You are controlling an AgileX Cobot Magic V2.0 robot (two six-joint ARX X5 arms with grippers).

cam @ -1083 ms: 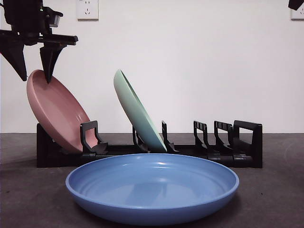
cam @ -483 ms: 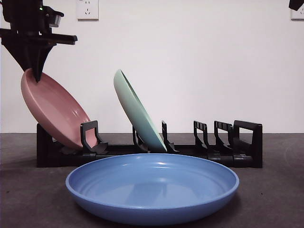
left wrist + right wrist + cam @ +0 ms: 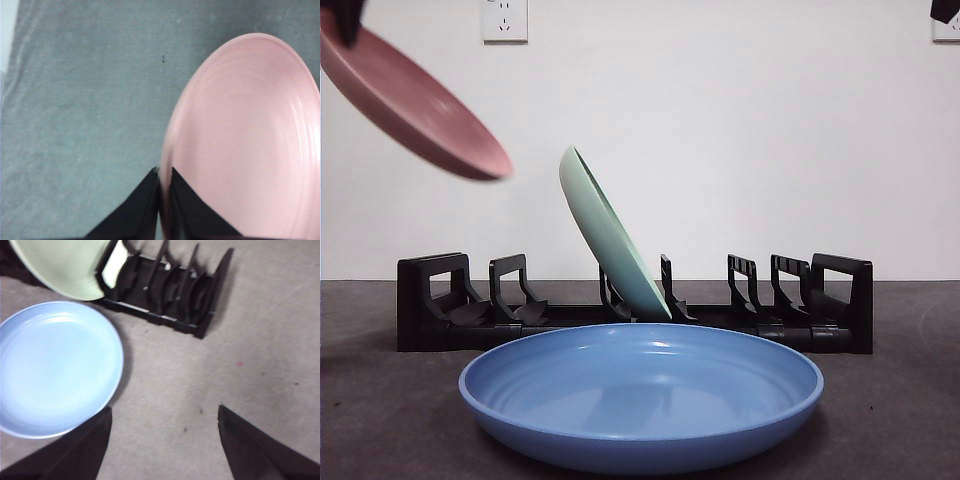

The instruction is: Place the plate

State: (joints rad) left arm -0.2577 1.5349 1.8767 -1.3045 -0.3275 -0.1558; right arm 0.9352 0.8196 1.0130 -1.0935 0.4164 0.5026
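A pink plate (image 3: pixel 410 100) hangs tilted in the air at the upper left, above the left end of the black dish rack (image 3: pixel 800 310). My left gripper (image 3: pixel 163 172) is shut on the rim of the pink plate (image 3: pixel 245 140); in the front view only a dark bit of the left gripper (image 3: pixel 340 15) shows at the top left corner. A pale green plate (image 3: pixel 610 240) leans in a middle slot of the rack. My right gripper (image 3: pixel 165 410) is open and empty, high above the table, and it appears as a black tip (image 3: pixel 945 10) at the top right.
A large blue plate (image 3: pixel 640 395) lies flat on the grey table in front of the rack, and the right wrist view shows this blue plate (image 3: pixel 55 365) beside the rack (image 3: pixel 170 295). A wall outlet (image 3: pixel 504 18) sits at the upper left.
The left gripper closed on the pink plate's rim and lifted it up and left out of the rack's leftmost slot. That slot now stands bare. The right arm has not moved.
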